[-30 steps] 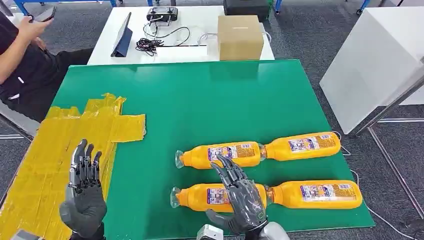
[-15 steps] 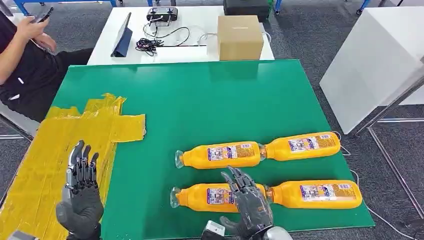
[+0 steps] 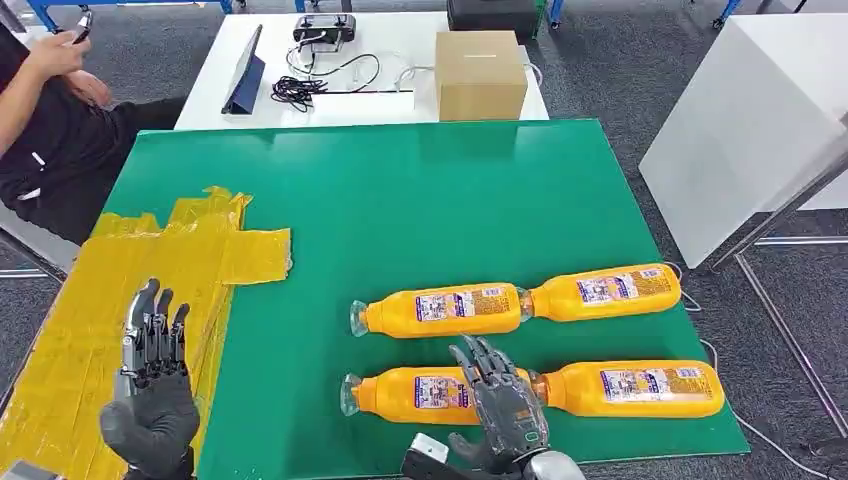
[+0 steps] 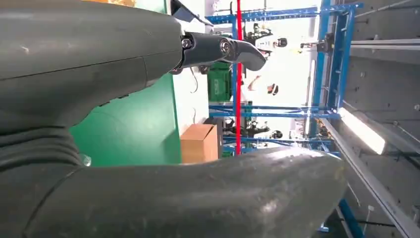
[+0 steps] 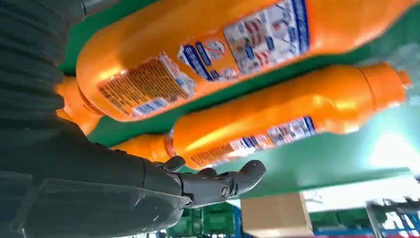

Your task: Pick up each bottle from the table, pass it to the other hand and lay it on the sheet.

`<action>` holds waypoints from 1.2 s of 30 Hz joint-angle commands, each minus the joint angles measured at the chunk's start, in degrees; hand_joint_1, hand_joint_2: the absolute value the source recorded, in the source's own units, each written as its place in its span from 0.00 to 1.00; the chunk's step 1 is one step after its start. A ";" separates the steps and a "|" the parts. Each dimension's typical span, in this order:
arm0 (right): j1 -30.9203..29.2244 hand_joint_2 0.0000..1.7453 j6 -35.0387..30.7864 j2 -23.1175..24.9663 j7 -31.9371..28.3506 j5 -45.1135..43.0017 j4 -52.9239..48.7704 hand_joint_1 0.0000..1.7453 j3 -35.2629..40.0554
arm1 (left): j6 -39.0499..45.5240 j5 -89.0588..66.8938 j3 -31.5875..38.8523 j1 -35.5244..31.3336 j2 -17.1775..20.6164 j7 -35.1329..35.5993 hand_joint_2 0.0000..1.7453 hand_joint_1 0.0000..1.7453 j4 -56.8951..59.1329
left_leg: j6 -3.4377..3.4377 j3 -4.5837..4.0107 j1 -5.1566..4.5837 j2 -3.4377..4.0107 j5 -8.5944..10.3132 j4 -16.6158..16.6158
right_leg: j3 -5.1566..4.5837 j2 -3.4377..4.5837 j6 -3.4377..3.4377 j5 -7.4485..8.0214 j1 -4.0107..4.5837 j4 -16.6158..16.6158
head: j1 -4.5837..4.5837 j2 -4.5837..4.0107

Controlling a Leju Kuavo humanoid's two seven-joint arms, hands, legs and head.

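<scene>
Green tabletop point(image 3: 400, 200) holds four orange bottles. Lower your right hand point(image 3: 505, 415) (fingers spread, holding nothing) squarely over the near-left bottle point(image 3: 415, 393) and wrap its labelled middle. Left hand point(image 3: 150, 400) waits empty, fingers apart, over the yellow sheet point(image 3: 100, 300).

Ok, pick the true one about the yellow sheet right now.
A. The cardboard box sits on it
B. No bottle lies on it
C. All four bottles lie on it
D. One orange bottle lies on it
B: the yellow sheet is bare of bottles; all four orange bottles lie on the green table.
</scene>
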 commanded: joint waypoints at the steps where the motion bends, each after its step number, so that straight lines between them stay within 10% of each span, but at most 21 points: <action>1: -2.53 1.00 1.95 0.90 1.18 -0.29 4.82 0.00 -1.16 | -0.11 0.35 1.57 -1.22 -0.48 0.74 0.00 0.00 0.32 | -0.03 0.06 0.03 0.06 0.01 -0.04 | 0.06 0.04 0.00 0.03 0.03 -0.06 | 0.00 0.00; 26: -5.31 1.00 9.34 1.30 3.48 -1.68 12.08 0.00 -1.68 | -0.66 3.65 3.69 -1.92 -0.90 0.37 0.00 0.00 0.53 | -0.05 0.23 0.05 0.11 -0.03 -0.08 | 0.23 0.07 0.01 0.02 0.05 -0.14 | 0.00 0.00; 27: -5.61 1.00 9.54 1.10 3.42 -1.83 12.48 0.30 -1.64 | -0.80 3.88 3.88 -2.05 -0.85 0.34 0.00 0.00 0.73 | -0.04 0.18 0.02 0.08 0.00 -0.08 | 0.17 0.05 0.01 0.02 0.02 -0.11 | -0.02 0.00; 28: -5.69 1.00 9.75 1.14 3.12 -2.43 12.72 0.95 -1.64 | -0.96 4.02 3.97 -2.13 -0.85 0.32 0.00 0.00 0.87 | -0.06 0.28 0.05 0.09 -0.03 -0.10 | 0.29 0.05 0.01 0.02 0.04 -0.16 | 0.02 0.00; 36: -6.25 1.00 10.00 1.17 2.44 -3.56 13.44 1.00 -1.61 | -1.38 4.82 4.32 -2.31 -0.91 0.13 0.00 0.00 1.19 | -0.05 0.23 0.04 0.03 -0.01 -0.09 | 0.24 0.00 0.01 0.01 0.03 -0.14 | 0.00 0.00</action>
